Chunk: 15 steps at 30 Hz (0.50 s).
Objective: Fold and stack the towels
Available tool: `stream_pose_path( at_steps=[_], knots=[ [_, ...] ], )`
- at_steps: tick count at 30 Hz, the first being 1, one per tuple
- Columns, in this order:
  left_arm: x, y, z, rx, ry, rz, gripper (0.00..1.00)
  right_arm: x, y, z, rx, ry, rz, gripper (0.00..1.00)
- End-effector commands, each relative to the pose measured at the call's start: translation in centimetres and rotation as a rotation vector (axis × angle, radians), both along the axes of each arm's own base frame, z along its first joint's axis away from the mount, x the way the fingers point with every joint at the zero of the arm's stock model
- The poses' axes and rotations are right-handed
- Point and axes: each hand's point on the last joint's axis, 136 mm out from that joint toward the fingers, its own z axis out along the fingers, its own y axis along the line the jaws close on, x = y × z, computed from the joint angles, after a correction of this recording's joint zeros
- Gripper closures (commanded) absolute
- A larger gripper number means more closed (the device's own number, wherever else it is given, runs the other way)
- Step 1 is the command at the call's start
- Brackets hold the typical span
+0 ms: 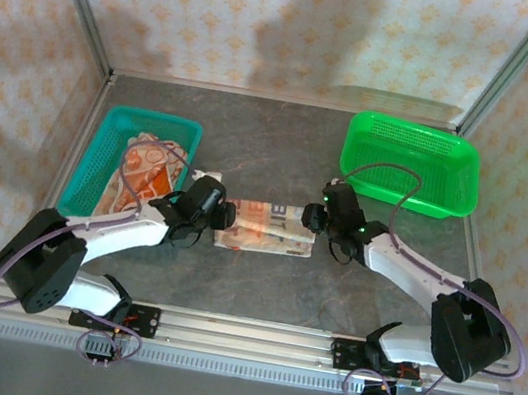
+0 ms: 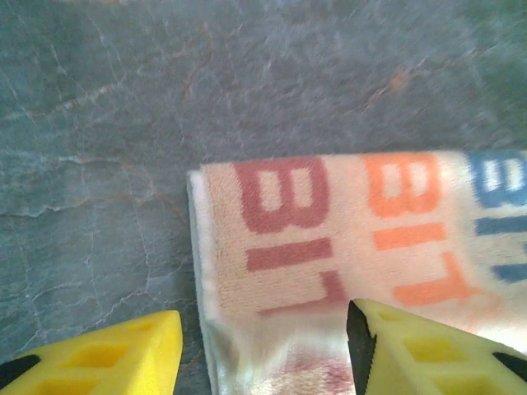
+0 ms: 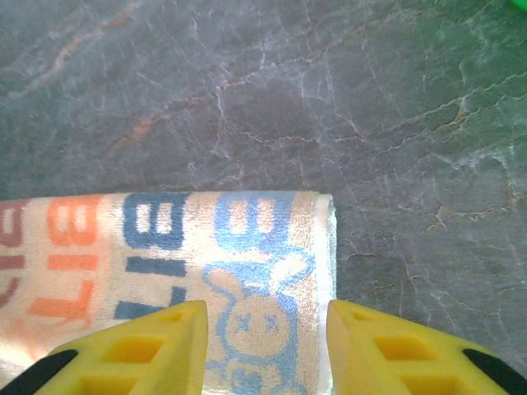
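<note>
Cream towel (image 1: 264,228) lies folded in a strip mid-tabletop (image 1: 282,150), my left claw (image 2: 263,329) and right claw (image 3: 268,329) both spread apart over its ends, gripping nothing, so I reckon next is pinching one end and folding it across.

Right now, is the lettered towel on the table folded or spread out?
Folded: the lettered towel lies as a narrow strip, its end edges thick and layered.

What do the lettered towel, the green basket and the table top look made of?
Lettered towel: soft terry-like cloth, matte; its surface looks fuzzy. Green basket: likely moulded plastic, slightly glossy; fine mesh walls. Table top: grey, pale-veined, stone-look; real stone or printed laminate, I cannot tell.
</note>
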Motion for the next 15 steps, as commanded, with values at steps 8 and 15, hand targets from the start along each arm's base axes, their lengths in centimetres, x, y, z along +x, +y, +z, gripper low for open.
stream_pose_path(
  at_steps=[8, 15],
  knots=[
    [-1.4, 1.7, 2.2, 0.02, 0.092, 0.096, 0.47, -1.5, -0.7, -0.1, -0.007, 0.143, -0.082, 0.59],
    [-3.3, 1.8, -1.8, -0.001, 0.226, 0.123, 0.57, -3.2, -0.9, -3.1, -0.021, 0.265, -0.093, 0.61]
  ],
)
